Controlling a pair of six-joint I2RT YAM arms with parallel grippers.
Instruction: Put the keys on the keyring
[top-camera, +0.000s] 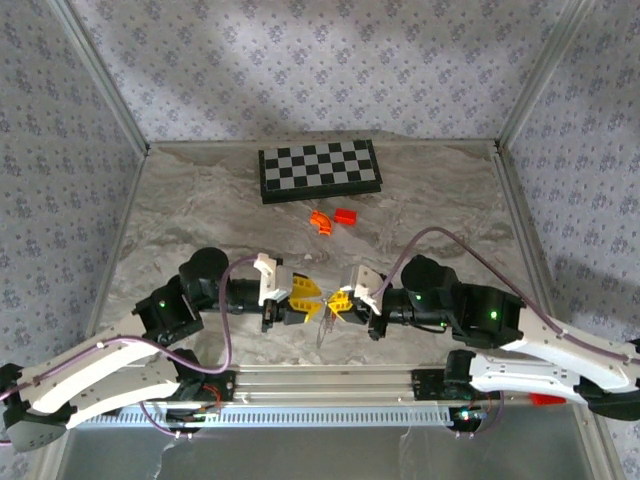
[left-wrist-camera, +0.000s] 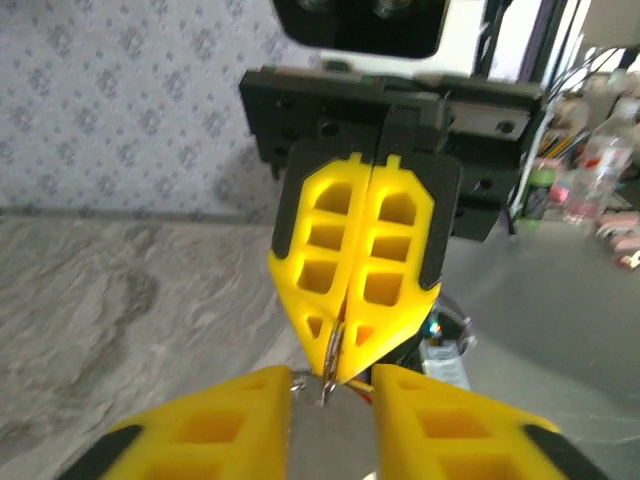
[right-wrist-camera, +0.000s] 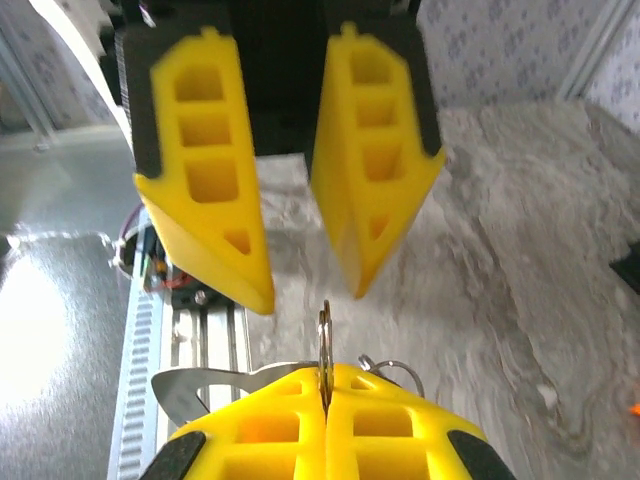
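Our right gripper (right-wrist-camera: 324, 380) is clamped on the thin pale grey metal keyring (right-wrist-camera: 324, 332), at six o'clock on the grey marbled table (top-camera: 200, 210). Our left gripper (right-wrist-camera: 312, 292), fingers apart, faces it from nine o'clock.

Count on inspection: two arms (top-camera: 100, 365), each fitted with one gripper, namely the left gripper (right-wrist-camera: 311, 295) and the right gripper (left-wrist-camera: 338, 365), giving four yellow fingers (right-wrist-camera: 205, 190). One keyring (right-wrist-camera: 324, 330), a thin metal ring. One flat silvery piece (right-wrist-camera: 200, 385) beside it, kind undetermined. On the far half of the one table (top-camera: 200, 220): one checkerboard (top-camera: 320, 170), one orange curved piece (top-camera: 320, 222), one red rectangular block (top-camera: 345, 216).
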